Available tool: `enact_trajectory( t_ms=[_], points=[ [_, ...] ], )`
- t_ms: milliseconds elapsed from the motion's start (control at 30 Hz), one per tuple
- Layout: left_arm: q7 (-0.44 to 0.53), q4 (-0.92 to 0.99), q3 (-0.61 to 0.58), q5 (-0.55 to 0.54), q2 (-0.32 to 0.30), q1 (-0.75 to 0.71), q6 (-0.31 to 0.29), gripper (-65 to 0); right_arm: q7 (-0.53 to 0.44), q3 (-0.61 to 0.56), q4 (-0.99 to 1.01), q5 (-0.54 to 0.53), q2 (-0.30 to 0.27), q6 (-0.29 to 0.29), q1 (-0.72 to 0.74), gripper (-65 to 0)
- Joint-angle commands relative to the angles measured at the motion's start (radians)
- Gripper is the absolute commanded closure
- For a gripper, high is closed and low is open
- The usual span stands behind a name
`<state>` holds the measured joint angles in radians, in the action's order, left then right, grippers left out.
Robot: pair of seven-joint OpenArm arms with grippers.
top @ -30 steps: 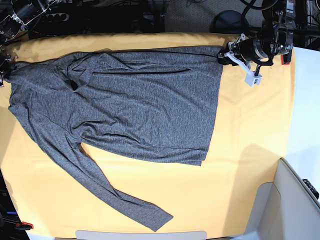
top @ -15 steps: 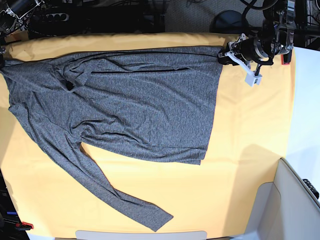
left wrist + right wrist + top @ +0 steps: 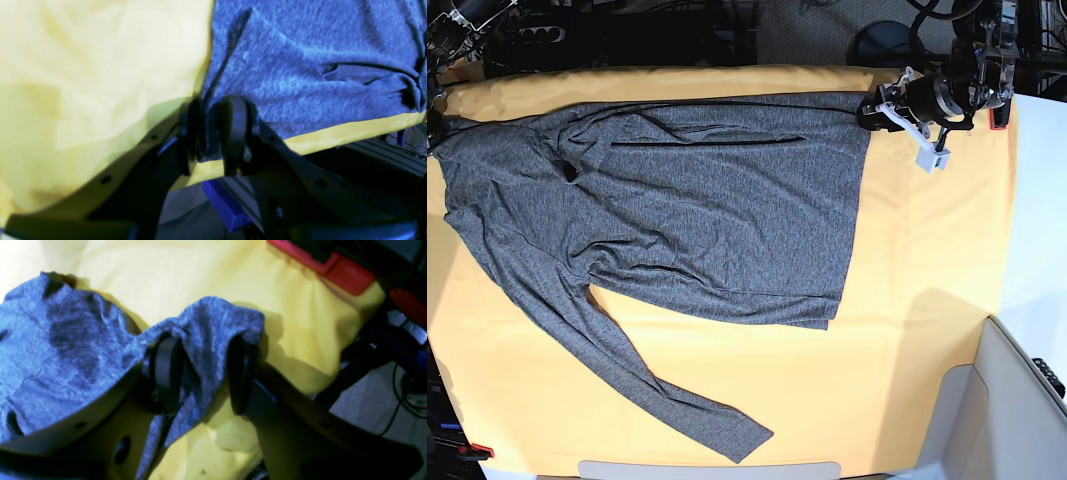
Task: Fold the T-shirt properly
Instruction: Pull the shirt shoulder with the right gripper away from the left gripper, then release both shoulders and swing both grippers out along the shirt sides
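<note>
1. The T-shirt lies spread flat on the yellow cloth, filling the left and far part of the table in the base view. Its hem runs down the middle-right, and one long sleeve trails toward the near edge.
2. The shirt's far edge runs just inside the cloth's far edge. Its far-left corner reaches the table's left edge, where the right arm works, mostly out of the base view.
3. Open cloth lies to the right of the hem and along the near side, beside the sleeve. A pale panel stands at the near-right corner.
4. The left gripper sits at the shirt's far-right hem corner, at the cloth's far edge. Its two fingers stand slightly apart with the hem's edge between them. Whether they pinch it I cannot tell.
5. The right gripper has its fingers parted, with a bunched fold of the shirt draped between them. The fabric lies against both fingers.
6. A red clamp grips the cloth's edge beyond the right gripper.
7. No containers are in view.
</note>
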<state>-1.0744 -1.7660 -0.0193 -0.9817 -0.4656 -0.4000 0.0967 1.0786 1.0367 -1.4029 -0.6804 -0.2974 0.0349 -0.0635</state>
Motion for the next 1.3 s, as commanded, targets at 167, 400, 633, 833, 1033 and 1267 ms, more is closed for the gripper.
enact_trajectory(
  t_ms=[167,400,633,833,1033,1267],
  points=[
    [-0.034,-0.019,0.048,0.128,-0.009,-0.027,0.053,-18.9,0.036,0.011,-0.138,0.032,0.025,-0.014,-0.086,-24.6],
    [-0.042,-0.131,0.154,0.126,0.032,-0.049,0.053,-18.9,0.033,0.012,-0.33,0.031,0.068,-0.014,-0.174,-24.6],
    [-0.042,-0.24,0.236,0.126,0.037,-0.049,0.053,-18.7,0.036,0.081,-0.585,0.023,0.112,-0.014,-0.192,-24.5],
    [-0.042,-0.249,0.33,0.128,0.037,0.083,0.053,-18.8,0.038,0.073,-0.626,-0.031,0.051,-0.014,-0.046,-24.6],
    [-0.092,-0.182,0.327,0.128,0.061,0.355,0.053,-20.5,0.031,-0.163,-0.453,0.118,-0.004,-0.014,0.236,-24.6],
    [-0.103,0.262,0.37,0.131,0.181,0.709,0.054,-21.5,-0.113,-0.56,0.033,0.33,-0.076,0.046,0.548,-24.4]
  ],
)
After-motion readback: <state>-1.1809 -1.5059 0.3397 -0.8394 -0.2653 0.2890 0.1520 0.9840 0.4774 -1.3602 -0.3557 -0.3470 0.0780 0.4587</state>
